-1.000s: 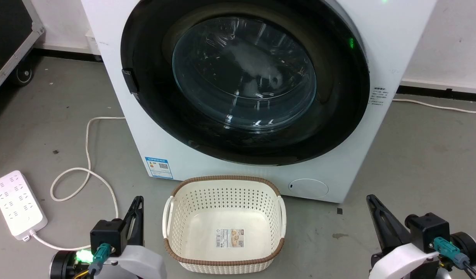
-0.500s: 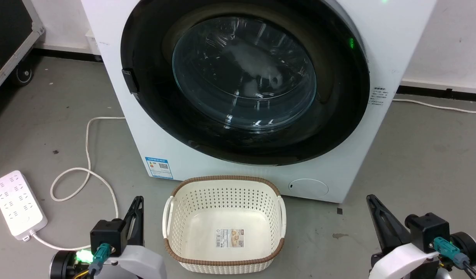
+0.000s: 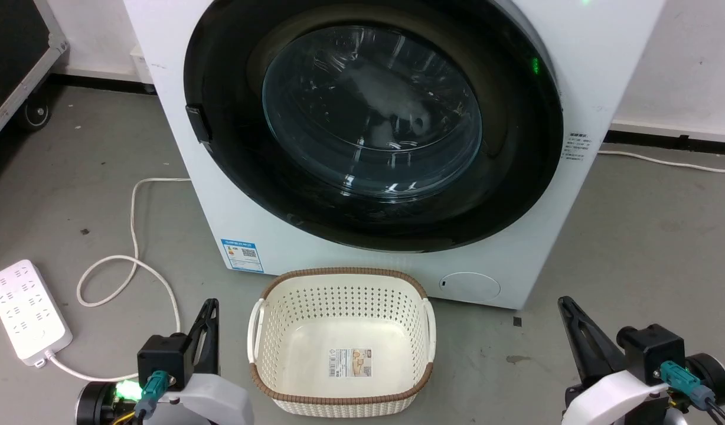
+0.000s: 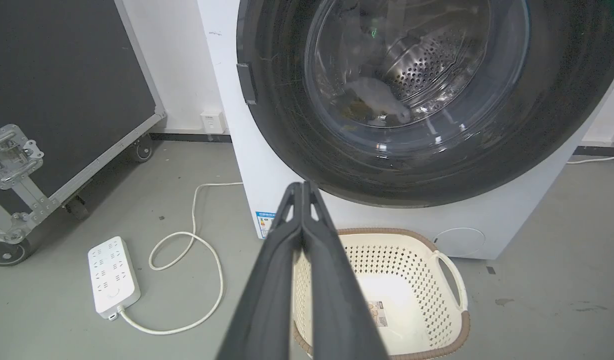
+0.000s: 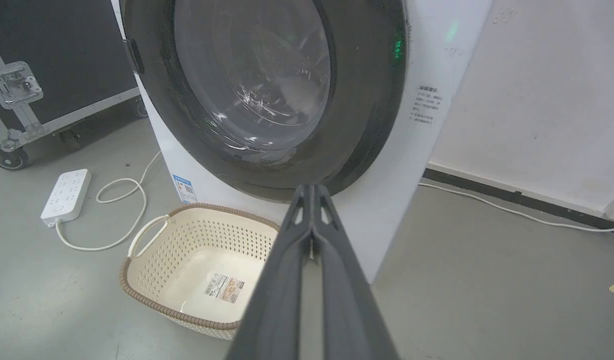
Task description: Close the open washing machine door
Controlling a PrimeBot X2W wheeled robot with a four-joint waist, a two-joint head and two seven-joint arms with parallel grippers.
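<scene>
Now the washing machine door [image 3: 371, 118] lies flat against the front of the washing machine [image 3: 218, 218]. The left gripper [image 4: 303, 187] and the right gripper [image 5: 312, 188] both have fingers pressed together.

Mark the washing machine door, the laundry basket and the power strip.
washing machine door [image 3: 371, 112], head view, centre of the glass window
laundry basket [image 3: 345, 271], head view, brown back rim
power strip [image 3: 27, 310], head view, socket face

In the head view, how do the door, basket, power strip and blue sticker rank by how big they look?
1. door
2. basket
3. power strip
4. blue sticker
The basket and power strip lie farther from the camera than the door, so their real sizes may be larger than they look.
</scene>
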